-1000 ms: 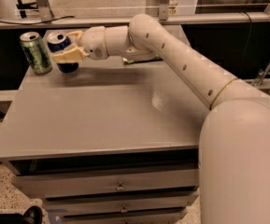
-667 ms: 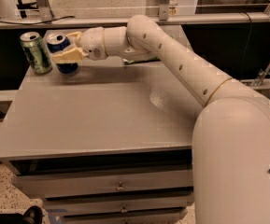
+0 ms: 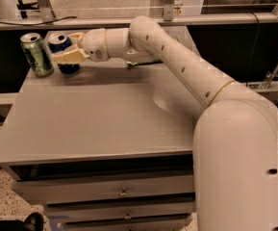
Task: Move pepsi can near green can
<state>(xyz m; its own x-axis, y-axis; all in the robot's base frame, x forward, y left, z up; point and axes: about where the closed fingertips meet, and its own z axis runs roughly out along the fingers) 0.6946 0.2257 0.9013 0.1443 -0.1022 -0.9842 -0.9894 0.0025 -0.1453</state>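
Observation:
The pepsi can [image 3: 60, 43], dark blue with a silver top, stands at the far left corner of the grey table [image 3: 100, 124]. The green can [image 3: 36, 55], light green with dark markings, stands upright just left of it with a narrow gap between them. My gripper [image 3: 70, 48] reaches in from the right. Its tan fingers [image 3: 69, 57] sit on the front and back of the pepsi can and are opening. The front finger hides the middle of the can. The can's base is at the table surface.
The table's left edge runs close beside the green can, and its back edge is just behind both cans. A metal rail [image 3: 201, 19] runs behind the table. Drawers [image 3: 124, 192] sit under the front edge. My arm [image 3: 177, 66] crosses the table's right half.
Almost nothing has moved. The gripper and the pepsi can stay in the same place next to the green can.

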